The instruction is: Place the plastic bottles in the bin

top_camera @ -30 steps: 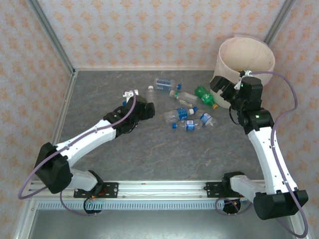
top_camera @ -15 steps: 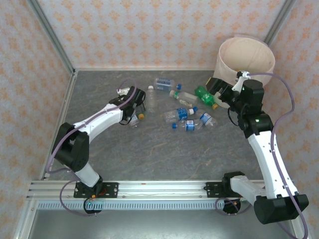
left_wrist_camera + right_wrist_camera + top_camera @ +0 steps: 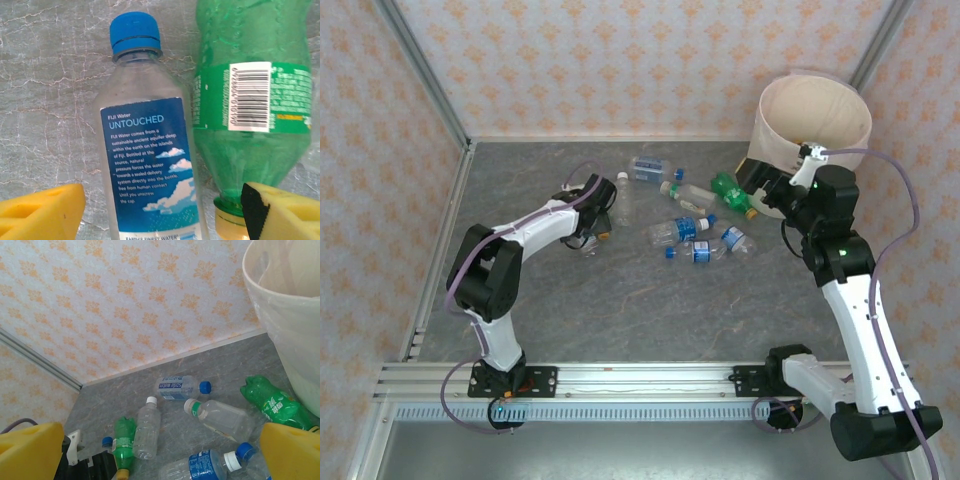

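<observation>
Several plastic bottles lie across the middle of the table. In the left wrist view a clear Fiji bottle with a blue cap lies beside a green bottle with a yellow cap. My left gripper hangs open above this pair, its yellow fingers on either side and touching neither. From above, the left gripper is at the left of the group. The cream bin stands at the back right. My right gripper is open and empty beside the bin's wall.
Other bottles: a clear one, a blue-labelled one, a clear one with a green ring, a green one by the bin. Patterned walls enclose the table; a metal rail runs along the front.
The left arm folded back and its gripper came down over the Fiji and green bottles, shifting slightly left and toward the front. The right gripper shifted slightly by the bin.
</observation>
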`<state>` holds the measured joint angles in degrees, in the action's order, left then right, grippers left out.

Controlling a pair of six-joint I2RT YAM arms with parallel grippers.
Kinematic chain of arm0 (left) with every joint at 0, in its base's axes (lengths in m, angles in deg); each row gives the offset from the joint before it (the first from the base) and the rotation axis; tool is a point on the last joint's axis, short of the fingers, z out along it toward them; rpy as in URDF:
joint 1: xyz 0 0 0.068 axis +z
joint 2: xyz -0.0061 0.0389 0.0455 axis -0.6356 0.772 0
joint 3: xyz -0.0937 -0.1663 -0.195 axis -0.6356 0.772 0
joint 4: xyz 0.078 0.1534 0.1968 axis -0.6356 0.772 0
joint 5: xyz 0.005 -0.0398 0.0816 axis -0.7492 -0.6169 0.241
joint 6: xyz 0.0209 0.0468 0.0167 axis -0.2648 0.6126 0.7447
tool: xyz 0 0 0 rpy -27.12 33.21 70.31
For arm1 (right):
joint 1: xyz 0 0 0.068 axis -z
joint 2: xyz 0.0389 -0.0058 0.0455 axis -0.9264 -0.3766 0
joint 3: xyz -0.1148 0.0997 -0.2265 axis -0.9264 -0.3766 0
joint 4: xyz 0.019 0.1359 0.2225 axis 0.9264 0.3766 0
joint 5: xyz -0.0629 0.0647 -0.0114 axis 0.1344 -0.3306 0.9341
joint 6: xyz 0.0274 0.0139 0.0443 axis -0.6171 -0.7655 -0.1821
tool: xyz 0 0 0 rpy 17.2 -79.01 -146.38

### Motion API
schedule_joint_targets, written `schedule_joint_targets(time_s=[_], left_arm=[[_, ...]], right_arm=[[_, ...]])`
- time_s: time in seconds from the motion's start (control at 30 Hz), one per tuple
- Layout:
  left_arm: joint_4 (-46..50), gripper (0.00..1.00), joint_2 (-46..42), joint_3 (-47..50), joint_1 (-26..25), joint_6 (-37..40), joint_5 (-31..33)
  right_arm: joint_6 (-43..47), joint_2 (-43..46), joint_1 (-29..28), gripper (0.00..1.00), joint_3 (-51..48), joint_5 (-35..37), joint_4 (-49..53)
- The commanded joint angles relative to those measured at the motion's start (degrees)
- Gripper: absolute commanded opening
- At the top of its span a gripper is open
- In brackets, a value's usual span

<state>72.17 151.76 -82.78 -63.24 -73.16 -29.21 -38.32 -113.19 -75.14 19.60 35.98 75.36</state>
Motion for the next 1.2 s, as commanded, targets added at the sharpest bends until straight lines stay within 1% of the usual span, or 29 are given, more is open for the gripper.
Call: schedule_joint_targets(time_s=[0.0,0.13,0.23,0.7,0.77,0.83,0.93,1.03,1.17], left_arm=[[1.16,0.81,0.18,0.03,0.83,-0.24,-0.95],[0.9,0.79,-0.45,1.64,0.98,-1.05,-1.13],[0.45,0.75,-0.7,3.06,1.33,-1.23,-2.18],[-6.46,0.74,1.57,8.13,2.44,-0.46,-5.13],[-7.25,0.71,1.54,8.48,2.48,-0.07,-5.45],[-7.71,0.7,1.43,8.62,2.5,0.07,-5.54],[-7.85,0.59,0.28,8.77,2.5,0.24,-5.56],[-8.55,0.56,-2.34,9.93,2.5,0.07,-5.55],[-10.06,0.57,-7.75,12.36,2.35,0.33,-5.52]], right_arm=[[1.89,1.06,-0.93,1.0,0.19,2.04,0.05],[2.08,1.44,-1.47,1.0,-1.26,2.14,-0.92],[1.68,1.14,-1.47,1.0,-1.37,1.64,-1.18],[-0.22,0.01,-1.39,1.0,-0.11,-0.55,-1.27],[-1.32,-0.09,-1.41,1.0,-0.19,-0.07,-1.21],[-3.31,-0.14,-1.43,1.0,-0.35,0.27,-1.77],[-3.2,-0.14,-1.43,1.0,-0.62,0.22,-2.48],[-4.32,0.2,-1.38,1.0,-0.97,2.28,-2.91],[-4.58,0.03,-1.37,1.0,-0.94,0.91,-3.76]])
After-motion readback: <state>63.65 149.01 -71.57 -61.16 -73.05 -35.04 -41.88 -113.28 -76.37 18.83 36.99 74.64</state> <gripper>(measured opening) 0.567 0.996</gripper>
